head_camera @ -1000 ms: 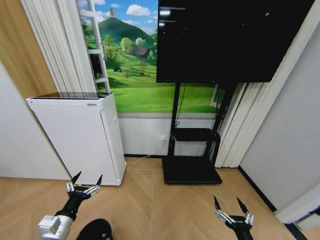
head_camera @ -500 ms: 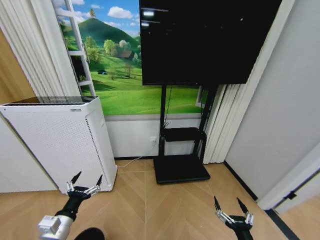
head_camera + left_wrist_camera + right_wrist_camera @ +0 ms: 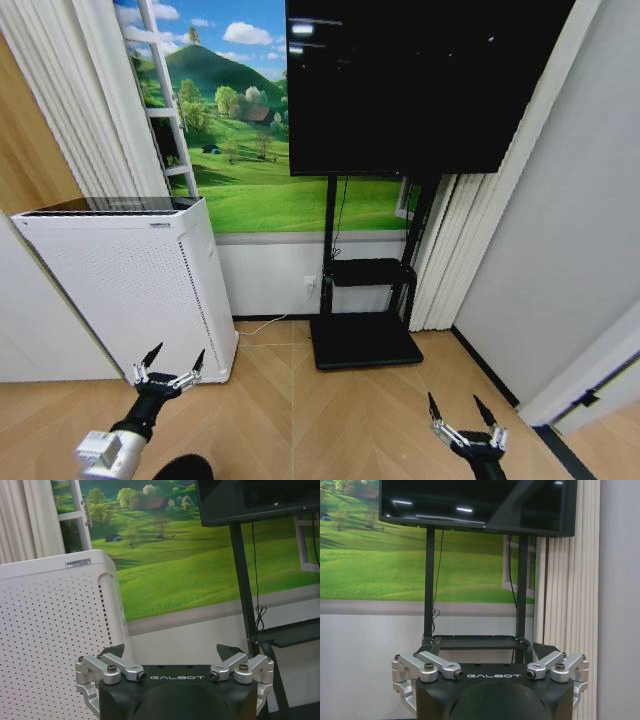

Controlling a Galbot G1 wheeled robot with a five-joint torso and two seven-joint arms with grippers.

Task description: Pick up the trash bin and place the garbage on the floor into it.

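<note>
Light herringbone floor (image 3: 330,420) stretches ahead of me in the head view. At the bottom edge, a black rounded shape (image 3: 183,467) beside my left arm looks like the top of the trash bin; most of it is cut off. The garbage is out of view. My left gripper (image 3: 176,355) hangs open over the floor, just in front of the white appliance, holding nothing. At the lower right my right gripper (image 3: 455,403) is open and empty too. The wrist views show the left gripper (image 3: 172,652) and the right gripper (image 3: 482,652) with their fingers spread wide.
A white perforated appliance (image 3: 130,285) stands at the left against the wall. A large black TV (image 3: 420,80) on a stand with a flat black base (image 3: 365,345) is straight ahead. A grey wall (image 3: 560,250) and a dark floor strip (image 3: 570,455) close off the right.
The whole view has swung right compared with one second ago, then slightly back left. The black shape at the bottom edge shows less. Both grippers hold the same open pose.
</note>
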